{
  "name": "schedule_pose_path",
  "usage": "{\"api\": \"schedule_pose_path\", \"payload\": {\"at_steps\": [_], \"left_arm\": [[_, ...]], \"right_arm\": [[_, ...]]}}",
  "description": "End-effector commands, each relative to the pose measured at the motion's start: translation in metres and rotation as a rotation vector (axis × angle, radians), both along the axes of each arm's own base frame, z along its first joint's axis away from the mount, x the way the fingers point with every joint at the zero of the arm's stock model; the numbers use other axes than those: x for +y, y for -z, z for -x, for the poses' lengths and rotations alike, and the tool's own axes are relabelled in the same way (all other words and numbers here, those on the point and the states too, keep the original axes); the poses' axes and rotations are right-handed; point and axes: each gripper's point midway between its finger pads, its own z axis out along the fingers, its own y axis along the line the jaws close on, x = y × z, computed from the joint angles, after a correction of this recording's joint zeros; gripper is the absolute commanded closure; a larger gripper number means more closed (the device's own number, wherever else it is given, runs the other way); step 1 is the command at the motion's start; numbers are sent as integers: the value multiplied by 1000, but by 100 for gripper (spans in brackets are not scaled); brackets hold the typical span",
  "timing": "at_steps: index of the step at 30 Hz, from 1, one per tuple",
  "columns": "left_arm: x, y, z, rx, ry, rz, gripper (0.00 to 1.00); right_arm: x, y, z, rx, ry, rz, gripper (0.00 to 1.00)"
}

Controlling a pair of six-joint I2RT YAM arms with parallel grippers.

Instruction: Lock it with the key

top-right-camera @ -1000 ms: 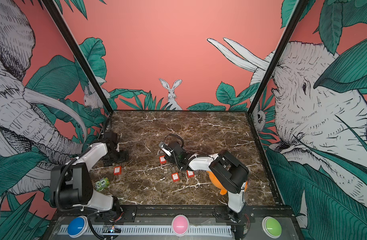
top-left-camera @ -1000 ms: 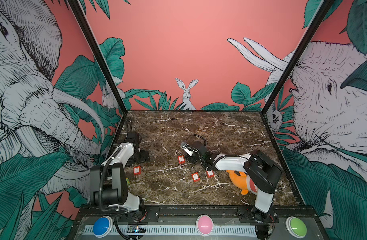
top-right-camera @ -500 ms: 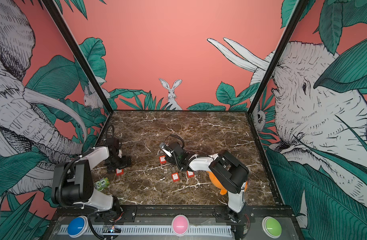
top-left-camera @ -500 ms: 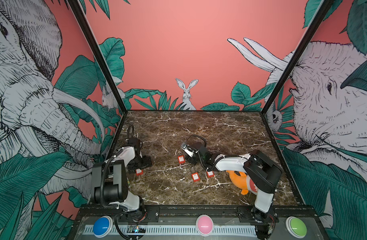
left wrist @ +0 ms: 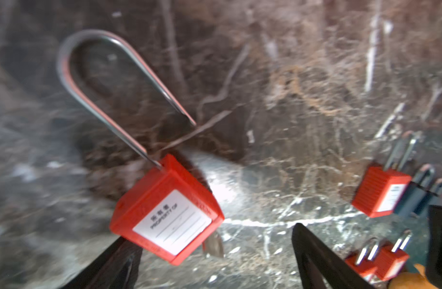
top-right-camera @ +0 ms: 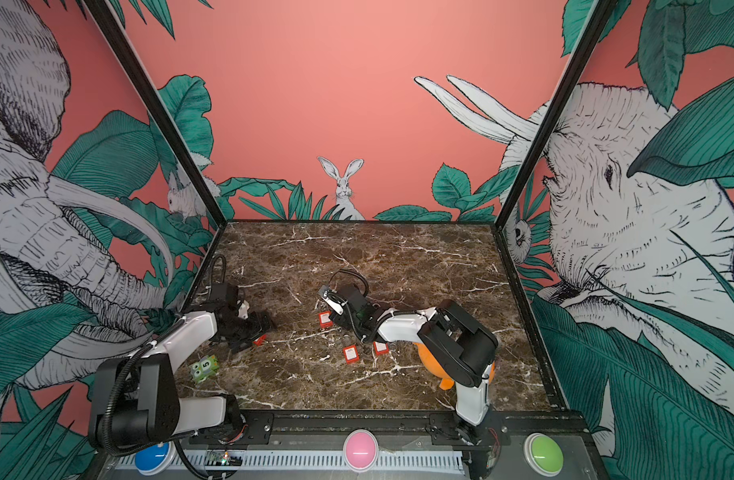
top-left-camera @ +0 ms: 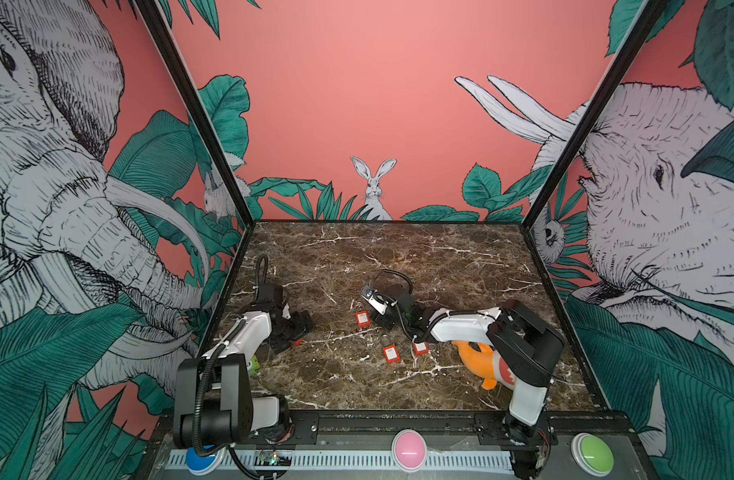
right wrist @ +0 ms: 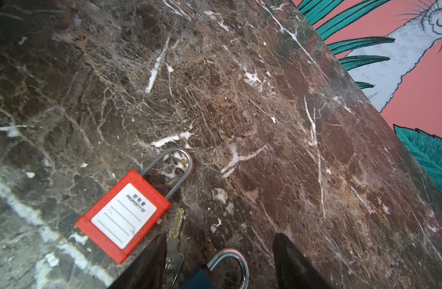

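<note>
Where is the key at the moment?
In the right wrist view the key lies flat on the marble table, beside the red padlock, near the table's middle.

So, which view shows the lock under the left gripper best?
The left wrist view: the lock shows large, label readable, one shackle leg free. In both top views the left gripper hides all but a red corner. The right wrist view does not show it.
</note>
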Motion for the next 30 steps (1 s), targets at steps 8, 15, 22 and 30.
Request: {"api": "schedule_pose_path", "payload": {"at_steps": [8, 15, 22, 30], "left_arm": [[-49, -7, -27, -79, 69, 115, 8], [-30, -53, -40, -221, 110, -29, 9], [30, -90, -41, -252, 45, -204, 11], [46, -60, -60, -141, -67, -58, 14]], "right_arm": [[40, -49, 17, 52, -139, -184, 38], [88, -63, 63, 114, -532, -296, 37], [120, -44, 71, 142, -754, -244, 36], [155, -26, 50, 161, -804, -195, 34]]}}
